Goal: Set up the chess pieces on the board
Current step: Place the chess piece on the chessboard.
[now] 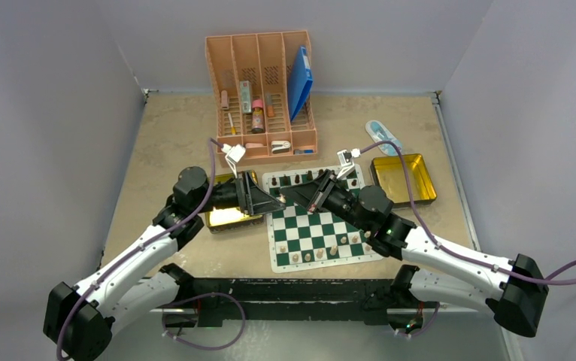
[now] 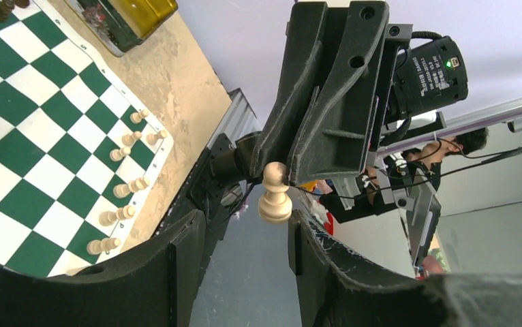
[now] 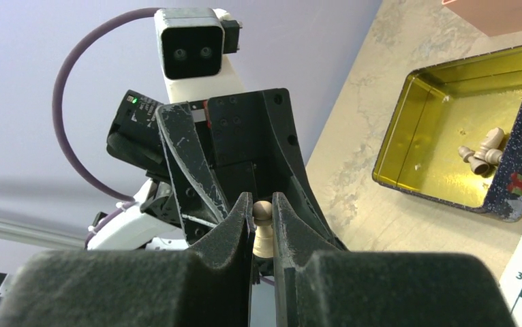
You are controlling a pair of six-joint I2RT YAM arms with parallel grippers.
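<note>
**A:** Where's the pale pawn (image 2: 274, 199)?

**B:** It's aloft over the board's (image 1: 309, 226) far-left squares. The right pincer (image 3: 263, 208) pinches its head, and its long axis runs front-back with the base frontward.

**A:** And the left pincer (image 2: 246, 221)?

**B:** It's spread, and the pawn's base sits at its mouth. I judge it touches neither finger.

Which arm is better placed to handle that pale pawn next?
Left, probably: the right gripper is shut on the pale pawn, while the left gripper stands open either side of its base, ready to take it.
</note>
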